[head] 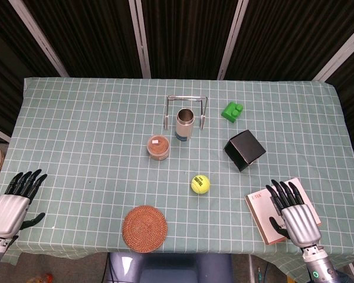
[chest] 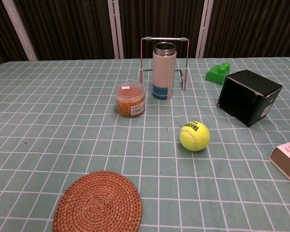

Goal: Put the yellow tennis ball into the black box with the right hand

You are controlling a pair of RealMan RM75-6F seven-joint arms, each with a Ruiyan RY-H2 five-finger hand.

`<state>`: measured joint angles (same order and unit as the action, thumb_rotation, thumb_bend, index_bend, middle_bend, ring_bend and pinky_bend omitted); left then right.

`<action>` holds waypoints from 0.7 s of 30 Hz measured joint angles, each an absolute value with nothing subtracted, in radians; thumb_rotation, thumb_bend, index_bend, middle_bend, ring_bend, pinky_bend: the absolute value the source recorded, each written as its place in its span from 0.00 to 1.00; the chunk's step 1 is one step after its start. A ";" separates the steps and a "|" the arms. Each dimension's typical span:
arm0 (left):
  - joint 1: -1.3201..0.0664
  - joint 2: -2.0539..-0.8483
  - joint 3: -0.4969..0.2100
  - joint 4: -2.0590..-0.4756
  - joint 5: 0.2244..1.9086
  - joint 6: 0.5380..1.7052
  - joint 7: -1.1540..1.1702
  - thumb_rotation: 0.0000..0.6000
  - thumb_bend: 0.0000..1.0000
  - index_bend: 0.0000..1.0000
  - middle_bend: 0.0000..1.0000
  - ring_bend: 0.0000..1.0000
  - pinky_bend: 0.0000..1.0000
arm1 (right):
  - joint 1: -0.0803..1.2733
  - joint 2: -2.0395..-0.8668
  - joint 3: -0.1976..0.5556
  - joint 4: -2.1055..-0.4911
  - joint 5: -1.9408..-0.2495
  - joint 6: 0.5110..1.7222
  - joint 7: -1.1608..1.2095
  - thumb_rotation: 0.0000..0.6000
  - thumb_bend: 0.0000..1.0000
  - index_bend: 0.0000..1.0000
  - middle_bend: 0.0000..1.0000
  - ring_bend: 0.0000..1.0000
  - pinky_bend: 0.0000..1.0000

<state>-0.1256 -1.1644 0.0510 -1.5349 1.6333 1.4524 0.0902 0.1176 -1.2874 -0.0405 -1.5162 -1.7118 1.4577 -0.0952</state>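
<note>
Head view shows a table with a green checked cloth [head: 76, 130]. Take the yellow tennis ball [head: 200, 184] as the middle of a clock.

Nearest to the robot are its two silver and black hands. The right hand [head: 294, 212] is at about 4 o'clock from the ball, well apart from it. It lies over a flat book with a red and white cover [head: 262, 215], fingers spread apart, and it holds nothing. The left hand [head: 15, 200] is far off at about 9 o'clock, at the near left edge of the table. Its fingers are apart too, and it is empty.

A round woven brown mat [head: 144, 228] lies at about 7 o'clock, near the front edge.

The ball sits alone on the cloth, touching nothing. In the chest view the ball [chest: 195, 136] has black writing on top.

The black box [head: 245, 150] is near the ball, at about 2 o'clock. It sits tilted on the cloth. I cannot tell which side is open.

At about 11 o'clock is a small clear round tub with an orange-brown filling [head: 158, 147]. Just past it, near 12 o'clock, stands an upright cream-white bottle [head: 184, 123]. A thin metal wire frame [head: 187, 109] stands around and behind the bottle.

Farthest back, at about 1 o'clock, is a green plastic toy brick [head: 232, 111].
</note>
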 measured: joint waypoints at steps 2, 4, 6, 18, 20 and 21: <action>-0.129 -1.167 0.049 -1.535 1.633 1.448 0.095 1.00 0.16 0.00 0.00 0.00 0.00 | 0.119 -1.288 -0.040 -1.512 -1.707 1.451 -0.095 1.00 0.37 0.00 0.00 0.00 0.00; -0.134 -1.169 0.047 -1.537 1.633 1.442 0.098 1.00 0.16 0.00 0.00 0.00 0.00 | 0.120 -1.289 -0.041 -1.508 -1.701 1.445 -0.095 1.00 0.37 0.00 0.00 0.00 0.00; -0.139 -1.171 0.043 -1.540 1.631 1.438 0.102 1.00 0.16 0.00 0.00 0.00 0.00 | 0.120 -1.289 -0.043 -1.505 -1.698 1.441 -0.094 1.00 0.37 0.00 0.00 0.00 0.00; -0.129 -1.160 0.059 -1.547 1.677 1.475 0.087 1.00 0.16 0.00 0.00 0.00 0.00 | 0.118 -1.307 -0.120 -1.557 -1.776 1.439 0.033 1.00 0.45 0.35 0.43 0.43 0.73; -0.125 -1.158 0.065 -1.547 1.684 1.481 0.086 1.00 0.16 0.00 0.00 0.00 0.00 | 0.116 -1.320 -0.141 -1.577 -1.788 1.436 0.087 1.00 0.48 0.36 0.44 0.44 0.74; -0.123 -1.157 0.068 -1.547 1.690 1.485 0.087 1.00 0.16 0.00 0.00 0.00 0.00 | 0.116 -1.327 -0.150 -1.586 -1.792 1.432 0.109 1.00 0.49 0.37 0.44 0.44 0.74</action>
